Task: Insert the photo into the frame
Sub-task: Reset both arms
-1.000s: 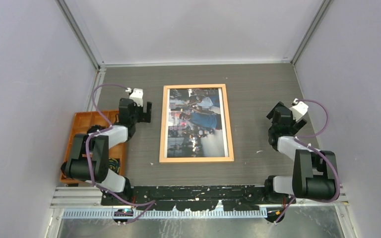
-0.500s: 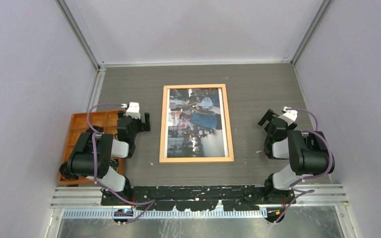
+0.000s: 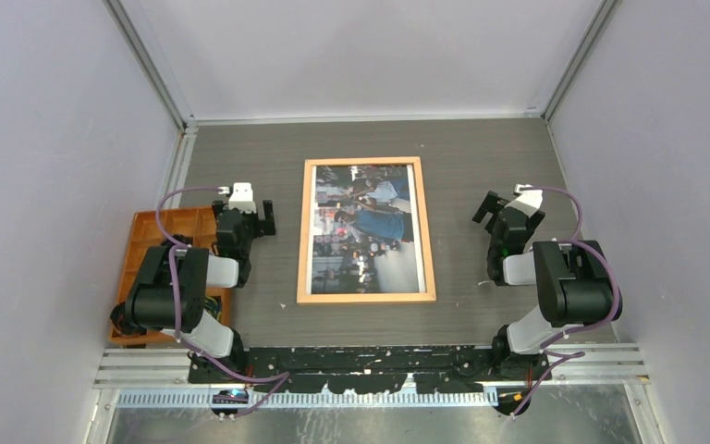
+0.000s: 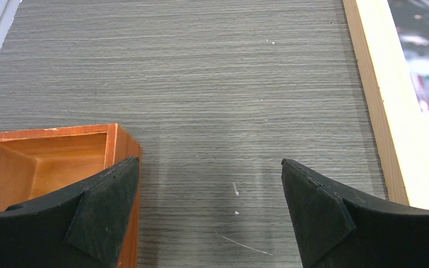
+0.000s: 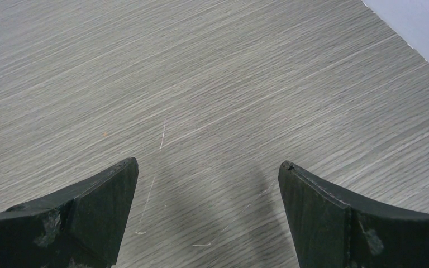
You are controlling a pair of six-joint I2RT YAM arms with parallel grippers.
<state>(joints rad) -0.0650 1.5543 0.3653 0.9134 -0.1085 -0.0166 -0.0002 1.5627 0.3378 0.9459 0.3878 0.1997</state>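
The photo lies flat inside the frame in the middle of the table. The left gripper is spread wide and holds nothing, beside the tray. The right gripper is spread wide too, holding nothing.

Overhead camera stares steeply down from high behind the near edge on the whole grey wood-grain table, both wrist cameras skim it low and close, and the left shares the thin light-orange wood frame with overhead.

An orange tray (compartmented) sits at the grey table's left edge.
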